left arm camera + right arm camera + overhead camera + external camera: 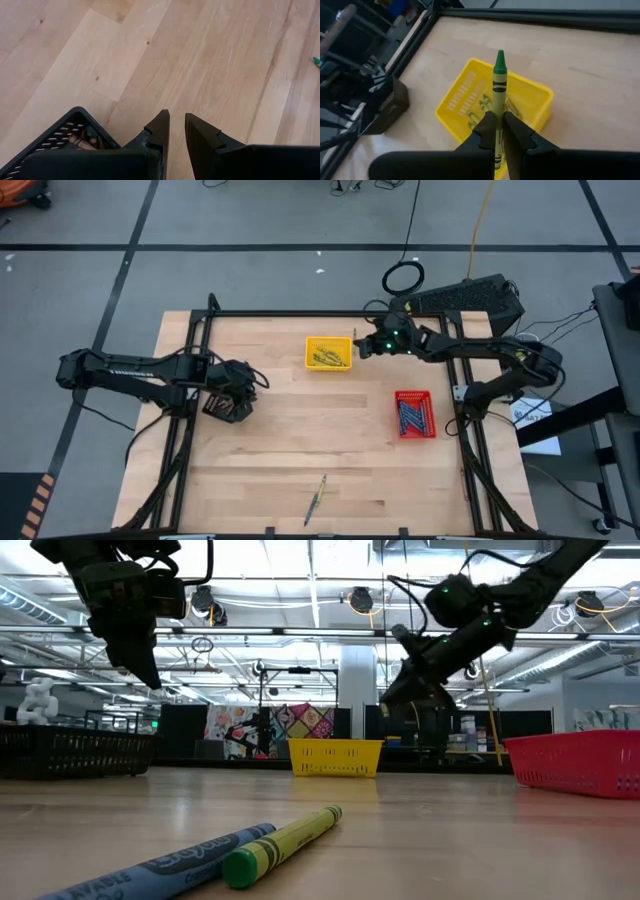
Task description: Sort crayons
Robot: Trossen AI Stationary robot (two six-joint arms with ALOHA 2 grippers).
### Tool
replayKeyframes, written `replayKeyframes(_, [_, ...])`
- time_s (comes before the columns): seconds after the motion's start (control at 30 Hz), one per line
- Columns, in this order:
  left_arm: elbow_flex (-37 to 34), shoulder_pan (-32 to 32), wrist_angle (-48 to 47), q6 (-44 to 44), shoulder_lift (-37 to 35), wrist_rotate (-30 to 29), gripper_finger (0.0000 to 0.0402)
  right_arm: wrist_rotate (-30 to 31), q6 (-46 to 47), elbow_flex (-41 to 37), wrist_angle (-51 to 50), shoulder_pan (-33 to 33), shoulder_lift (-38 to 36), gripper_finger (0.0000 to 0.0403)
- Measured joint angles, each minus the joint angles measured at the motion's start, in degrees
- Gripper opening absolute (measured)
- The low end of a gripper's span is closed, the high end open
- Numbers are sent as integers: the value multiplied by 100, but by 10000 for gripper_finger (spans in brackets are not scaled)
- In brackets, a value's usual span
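Both arms raised; right gripper [498,131] pinches green crayon [498,80].

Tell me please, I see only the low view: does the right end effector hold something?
Observer: Yes. The right end effector is shut on a green crayon, above the yellow tray.
Operator: Is the yellow tray empty?
Observer: No, crayons already lie inside it.
Operator: And the red tray?
Observer: It holds blue crayons.
Operator: Where is the left end effector?
Observer: The left end effector hangs open beside the black tray, holding nothing.
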Motion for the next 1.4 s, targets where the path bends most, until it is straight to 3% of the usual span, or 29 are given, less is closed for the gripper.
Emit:
replayKeyframes(0.43, [0, -1, -23, 17, 0, 2, 61, -177, -547, 1097, -527, 109, 1135, 0])
replayKeyframes(0.67, [0, -2, -22, 20, 0, 2, 61, -756, -954, 1528, -739, 119, 1636, 0])
replayKeyframes(1.03, [0, -1, -27, 13, 0, 2, 61, -735, -2192, 2898, -2943, 129, 2320, 0])
replayKeyframes(1.4, [0, -2, -39, 9, 0, 2, 61, -730, -2386, 3029, -3183, 137, 2446, 0])
